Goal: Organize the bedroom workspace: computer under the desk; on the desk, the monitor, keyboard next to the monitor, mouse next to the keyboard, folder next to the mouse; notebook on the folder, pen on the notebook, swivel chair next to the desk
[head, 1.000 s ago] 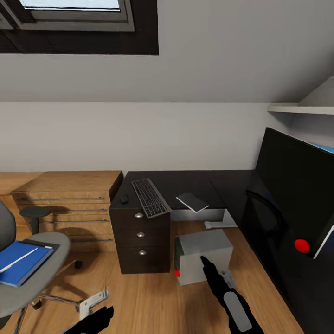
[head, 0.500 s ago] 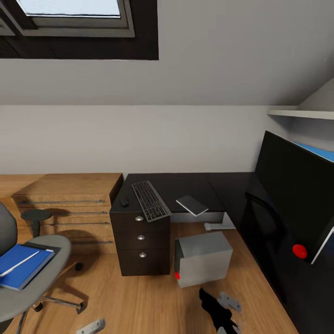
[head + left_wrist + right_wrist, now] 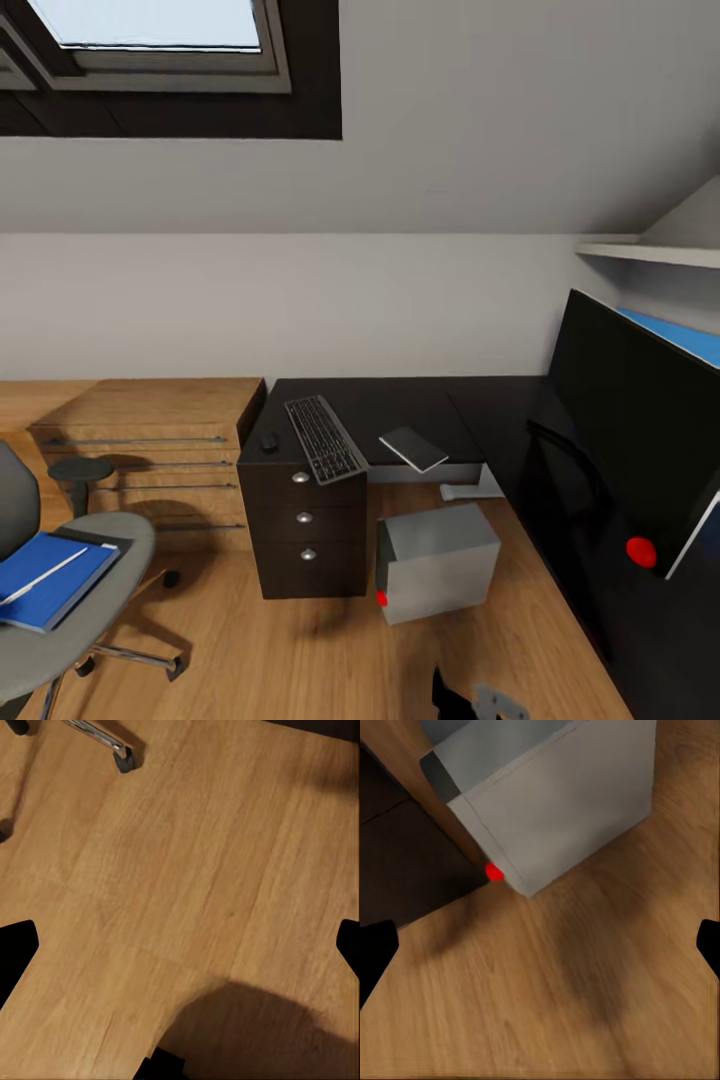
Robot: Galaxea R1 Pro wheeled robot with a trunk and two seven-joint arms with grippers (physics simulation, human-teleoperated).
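Folder (image 3: 45,592) is seen on chair (image 3: 70,620), well apart from desk (image 3: 400,405); both grippers are spread and empty; fetching it is judged next, requiring an approach.

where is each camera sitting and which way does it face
Head view: high on the robot, looking forward and down at the glossy black L-shaped desk; the right arm's tip shows at the bottom edge.
Left wrist view: faces the light wood floor; black fingertips at the edges.
Right wrist view: faces the small light grey boxy tower computer, also in the head view.
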